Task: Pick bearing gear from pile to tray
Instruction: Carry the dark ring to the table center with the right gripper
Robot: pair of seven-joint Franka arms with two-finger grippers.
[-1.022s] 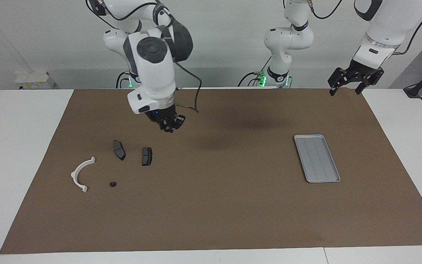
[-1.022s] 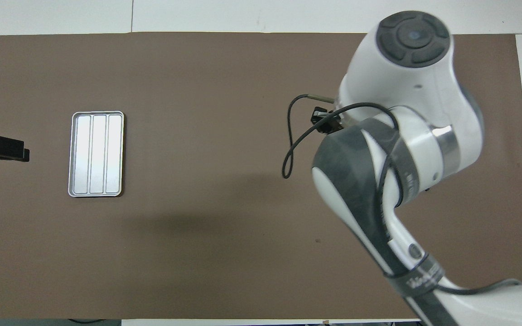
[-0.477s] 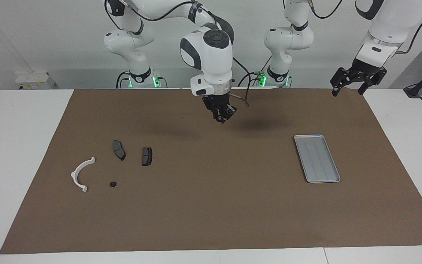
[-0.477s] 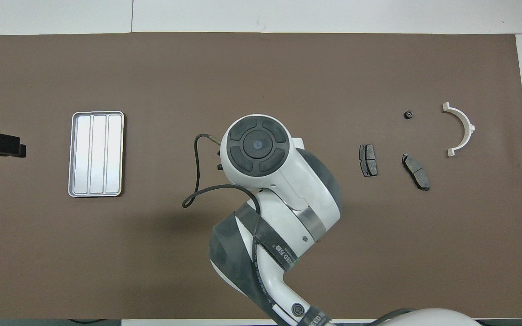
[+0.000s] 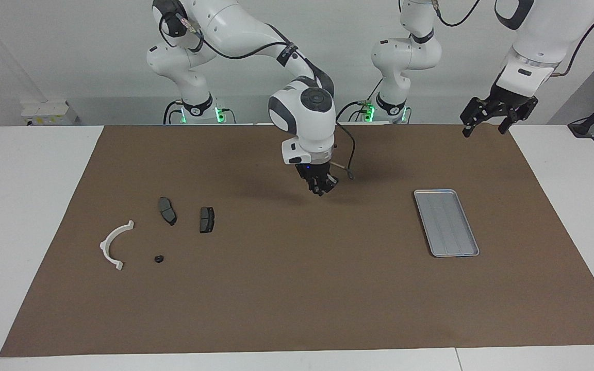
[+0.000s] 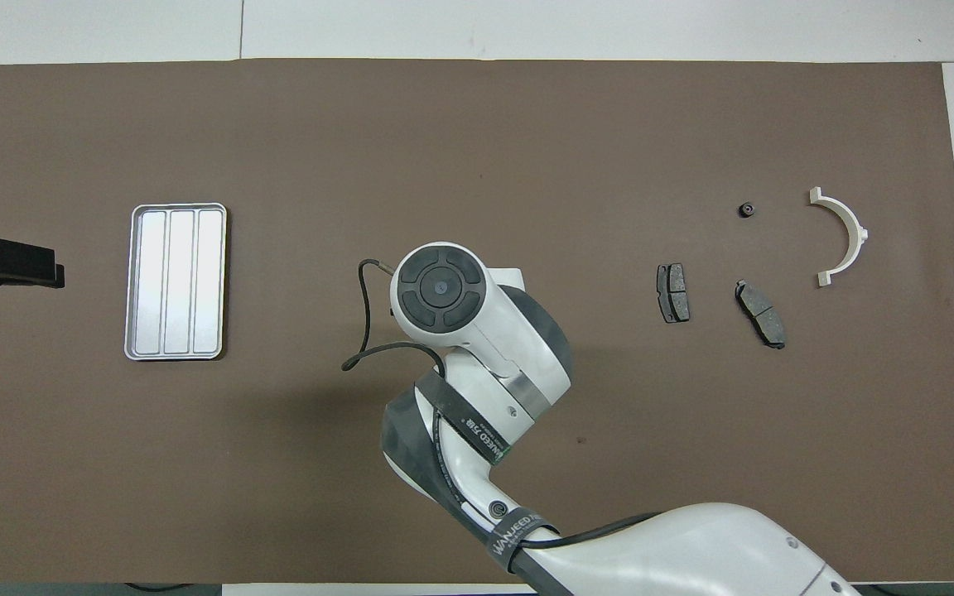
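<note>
The one bearing gear [image 5: 159,258] we can see is a tiny black round piece lying on the brown mat [image 5: 297,288] toward the right arm's end of the table. It sits just beside the white arc bracket [image 5: 105,241] and farther from the robots than the two brake pads [image 5: 167,210] [image 5: 207,219]; being round, it has no long axis to line up with. The right gripper [image 5: 320,188] hangs over bare mat about midway between this pile and the tray [image 5: 433,191]. The gear therefore lies toward the right arm's end from it, and the tray toward the left arm's end. That claw is partly closed, but we cannot tell whether it carries anything, as nothing can be made out between its tips. If it does hold a piece, we judge the next move to be down to the mat below, to let the piece go there; the tray's long axis runs from nearer the robots to farther from them. The left gripper [image 5: 498,116] waits over the mat's edge at its own end, jaws spread wide and empty; its arm is the one closer to the tray. We count one gear, two pads, one bracket and one tray.
</note>
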